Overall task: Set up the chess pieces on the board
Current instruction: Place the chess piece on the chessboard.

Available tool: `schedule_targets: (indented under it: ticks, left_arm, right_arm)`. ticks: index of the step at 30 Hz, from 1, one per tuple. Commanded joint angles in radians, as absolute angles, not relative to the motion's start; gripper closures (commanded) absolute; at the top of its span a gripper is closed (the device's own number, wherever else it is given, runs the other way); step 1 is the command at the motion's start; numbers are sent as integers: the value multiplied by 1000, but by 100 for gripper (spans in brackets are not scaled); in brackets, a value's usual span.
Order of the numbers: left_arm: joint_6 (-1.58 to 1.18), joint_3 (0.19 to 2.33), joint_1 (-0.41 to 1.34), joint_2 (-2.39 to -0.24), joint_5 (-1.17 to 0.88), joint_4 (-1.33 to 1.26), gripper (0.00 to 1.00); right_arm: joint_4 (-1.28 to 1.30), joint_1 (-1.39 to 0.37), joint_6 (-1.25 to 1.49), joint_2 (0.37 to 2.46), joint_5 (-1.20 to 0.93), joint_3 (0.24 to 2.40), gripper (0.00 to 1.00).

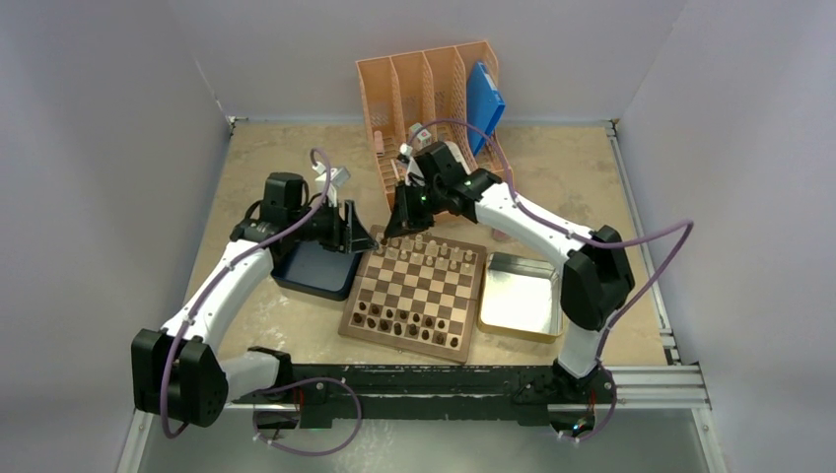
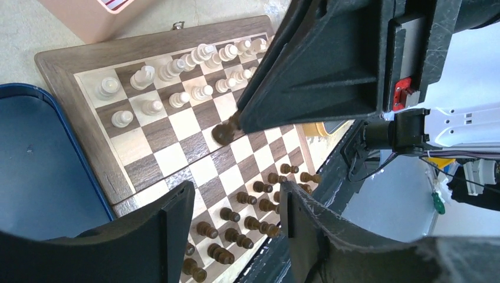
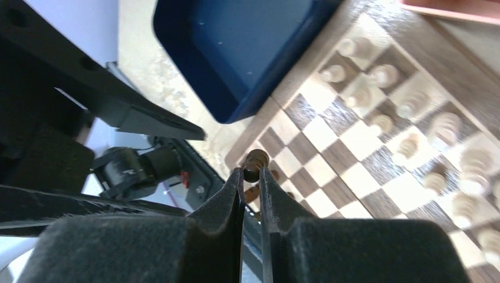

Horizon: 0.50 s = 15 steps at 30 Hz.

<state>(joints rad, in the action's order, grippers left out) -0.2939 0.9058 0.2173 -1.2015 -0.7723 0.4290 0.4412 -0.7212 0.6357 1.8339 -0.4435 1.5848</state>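
The board (image 1: 471,310) lies mid-table. Several dark brown chess pieces (image 1: 402,320) stand on its near rows and pale pieces (image 1: 431,249) on its far rows. My right gripper (image 1: 394,227) hangs over the board's far left corner, shut on one dark piece (image 3: 255,160), which is held above the squares. That piece also shows in the left wrist view (image 2: 223,133) at the tip of the right gripper's fingers (image 2: 330,65). My left gripper (image 1: 365,238) is open and empty beside it, its fingers (image 2: 171,227) framing the dark pieces (image 2: 247,206) below.
A dark blue tray (image 1: 313,268) lies left of the board, under my left gripper. A shiny metal tin (image 1: 520,296) lies right of the board. An orange file rack (image 1: 424,94) holding a blue item (image 1: 485,99) stands at the back. The two grippers are close together.
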Motion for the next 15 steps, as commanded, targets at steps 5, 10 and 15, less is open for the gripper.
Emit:
schedule_targets:
  ticks: [5,10,15]
  left_arm:
    - [-299,943,221,-1158,-695,521,39]
    - [-346,941,220,-1144,-665,555,34]
    - [-415,994,219,-1169,-588,630,30]
  right_arm:
    - [353,-728,529,1542,-95,1360,88]
    - [360,-767,524,1391,63,1219,88]
    - [411,-826,593,1270,162,1116,88]
